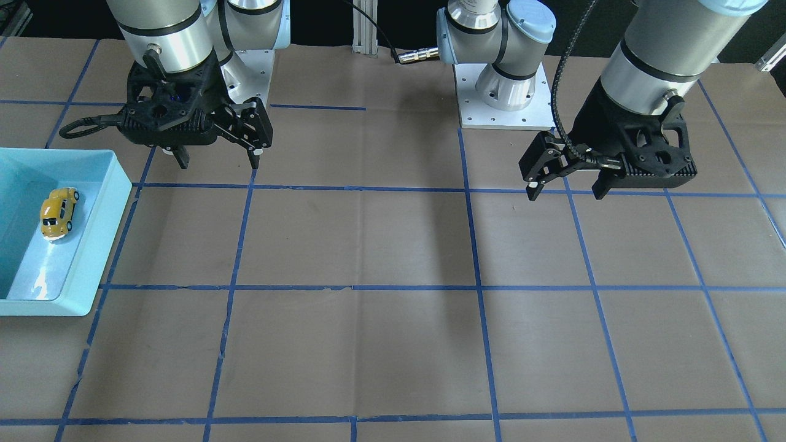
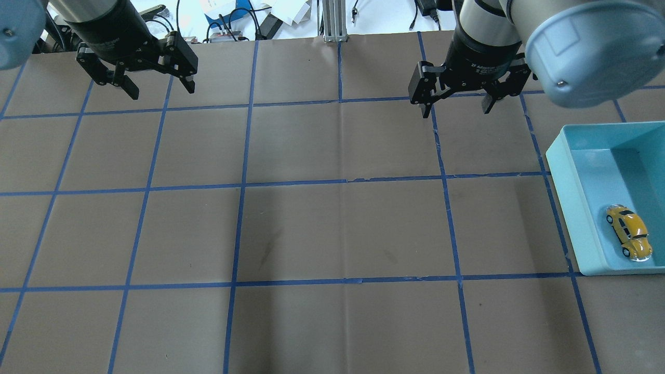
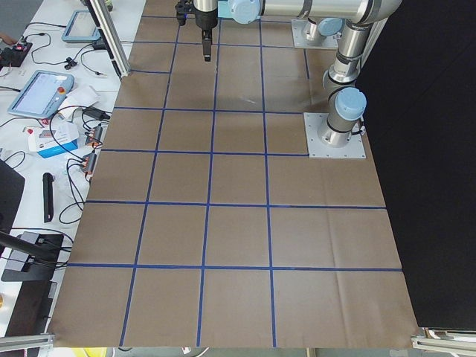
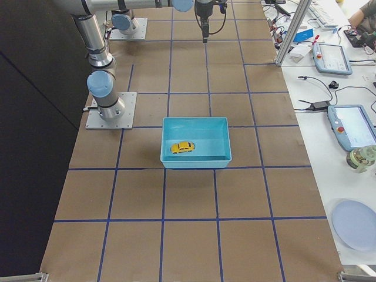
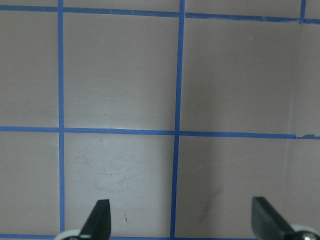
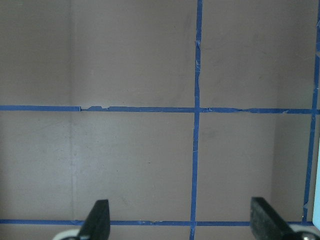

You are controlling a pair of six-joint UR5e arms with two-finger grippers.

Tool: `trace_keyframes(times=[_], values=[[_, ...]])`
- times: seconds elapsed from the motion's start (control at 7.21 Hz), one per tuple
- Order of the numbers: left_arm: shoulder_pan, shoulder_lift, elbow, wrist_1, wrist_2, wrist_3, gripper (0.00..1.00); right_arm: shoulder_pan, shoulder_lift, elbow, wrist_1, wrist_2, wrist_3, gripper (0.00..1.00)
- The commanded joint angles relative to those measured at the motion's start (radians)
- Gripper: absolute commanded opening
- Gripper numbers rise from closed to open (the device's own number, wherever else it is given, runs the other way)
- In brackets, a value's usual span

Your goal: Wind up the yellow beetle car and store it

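Observation:
The yellow beetle car (image 2: 629, 232) lies inside a light blue bin (image 2: 563, 197) at the table's right end, near the bin's front corner. It also shows in the front view (image 1: 59, 212) and in the right side view (image 4: 183, 147). My right gripper (image 2: 457, 110) hangs open and empty above the table, up and to the left of the bin, apart from the car. My left gripper (image 2: 162, 91) hangs open and empty over the far left of the table. Both wrist views show spread fingertips (image 5: 100, 220) (image 6: 100, 220) over bare paper, the right one also the bin's edge.
The table is covered in brown paper with a blue tape grid (image 2: 343, 182). The arm bases (image 1: 500, 92) stand at the robot's edge. Cables, tablets and boxes lie on a side bench (image 4: 335, 59) beyond the table's far edge.

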Motion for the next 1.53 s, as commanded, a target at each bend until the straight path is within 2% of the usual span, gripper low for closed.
trace_keyframes(times=[0.0, 0.42, 1.39], values=[[0.000, 0.001, -0.001, 0.000, 0.000, 0.000, 1.00, 0.006, 0.000, 0.005, -0.003, 0.001, 0.005, 1.00], [0.000, 0.001, -0.001, 0.000, 0.000, 0.000, 1.00, 0.006, 0.008, 0.036, -0.015, 0.010, 0.005, 1.00], [0.000, 0.001, -0.001, 0.000, 0.000, 0.000, 1.00, -0.005, 0.005, 0.031, -0.015, -0.001, 0.007, 1.00]])
